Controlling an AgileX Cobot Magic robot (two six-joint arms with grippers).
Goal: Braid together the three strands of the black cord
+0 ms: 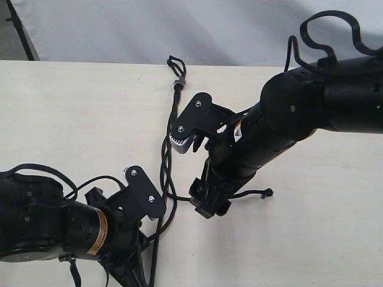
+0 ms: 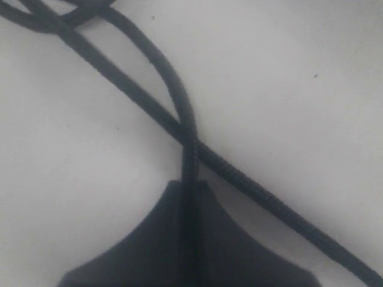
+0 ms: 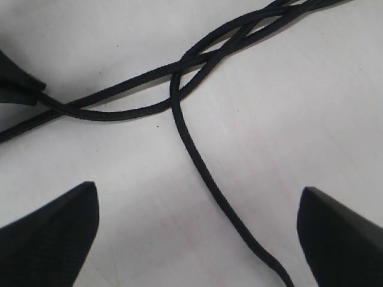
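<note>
The black cord (image 1: pixel 174 107) lies on the table with its loop (image 1: pixel 175 62) and grey band at the far end. Lower down it splits into the three strands (image 1: pixel 164 160), which cross one another loosely. My left gripper (image 1: pixel 148 239) is shut on one strand (image 2: pixel 184 113), which runs straight in between its closed fingers (image 2: pixel 149 239). A second strand (image 2: pixel 269 197) crosses beneath the held one. My right gripper (image 3: pixel 197 197) stands open well above the table. A loose strand (image 3: pixel 200 161) lies below its fingers (image 3: pixel 57 230), touching neither.
One strand's knotted end (image 1: pixel 268 193) sticks out to the right under the right arm. The pale tabletop (image 1: pixel 72 119) spreads bare to the left, and its far edge meets a white backdrop (image 1: pixel 179 24). The arm's glossy cables (image 1: pixel 335 27) loop at the upper right.
</note>
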